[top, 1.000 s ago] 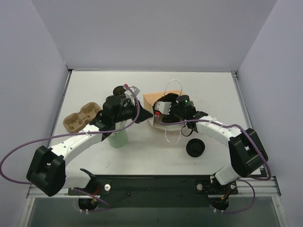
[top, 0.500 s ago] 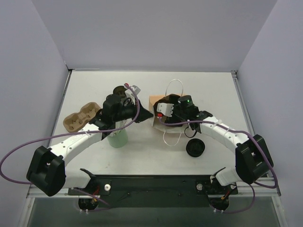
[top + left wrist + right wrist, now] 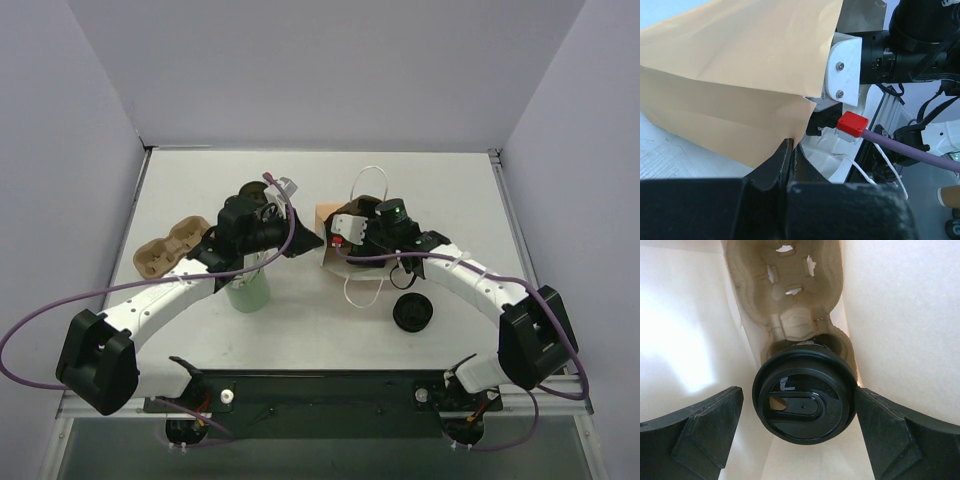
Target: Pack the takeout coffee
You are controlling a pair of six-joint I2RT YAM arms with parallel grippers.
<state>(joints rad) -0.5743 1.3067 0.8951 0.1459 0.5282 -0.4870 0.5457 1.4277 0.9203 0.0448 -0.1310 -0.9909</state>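
A small black cup [image 3: 413,313], dark inside, stands on the table right of the brown paper bag [image 3: 325,215]. My left gripper [image 3: 305,240] is shut on the bag's edge [image 3: 790,135], holding it from the left. My right gripper [image 3: 345,228] is inside the bag and open [image 3: 798,390]. Its fingers [image 3: 705,425] flank a black lidded cup [image 3: 805,402] without gripping it. That cup sits in a cardboard carrier [image 3: 790,290] on the bag's bottom, between the bag's pale inner walls [image 3: 900,315].
A green cup [image 3: 248,293] stands under my left arm. A second cardboard carrier [image 3: 165,255] lies at the left. Another black cup [image 3: 252,190] stands behind my left wrist. The bag's white handles [image 3: 365,185] loop up and forward.
My right arm has swung its elbow to the right and the wrist has shifted slightly in the bag. Less of the bag's brown side shows. The left gripper has kept its hold.
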